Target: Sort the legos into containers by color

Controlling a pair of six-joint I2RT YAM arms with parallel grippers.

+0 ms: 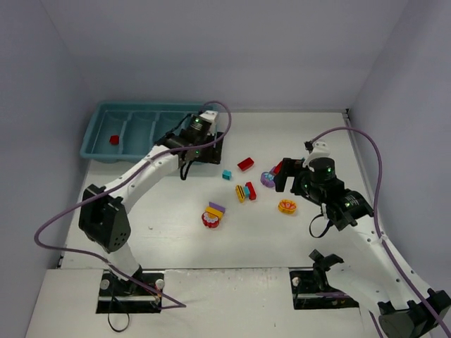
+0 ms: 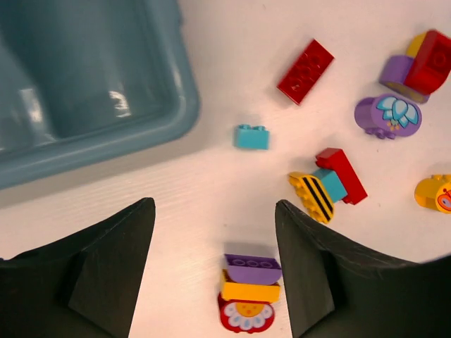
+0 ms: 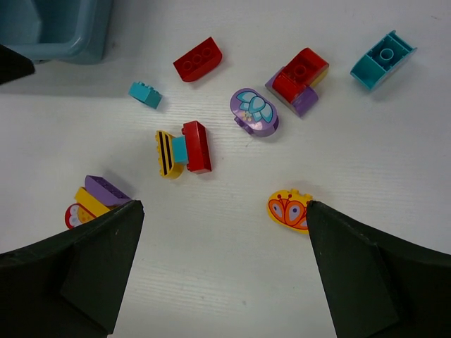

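Note:
The teal tray (image 1: 106, 113) stands at the back left, with one red brick (image 1: 113, 139) in its leftmost compartment. My left gripper (image 1: 210, 144) is open and empty above the table beside the tray's right end (image 2: 184, 98). A purple, yellow and red flower stack (image 2: 250, 292) lies between its fingers (image 2: 120, 267). A small teal brick (image 2: 251, 136), a red brick (image 2: 305, 71) and a striped yellow, teal and red stack (image 2: 328, 186) lie beyond. My right gripper (image 1: 285, 177) is open and empty. A yellow butterfly piece (image 3: 287, 210) lies by its right finger (image 3: 366, 274).
In the right wrist view there are also a purple flower piece (image 3: 254, 111), a red-on-purple stack (image 3: 299, 81) and a curved teal brick (image 3: 382, 59). White walls close in the table on three sides. Purple cables loop off both arms.

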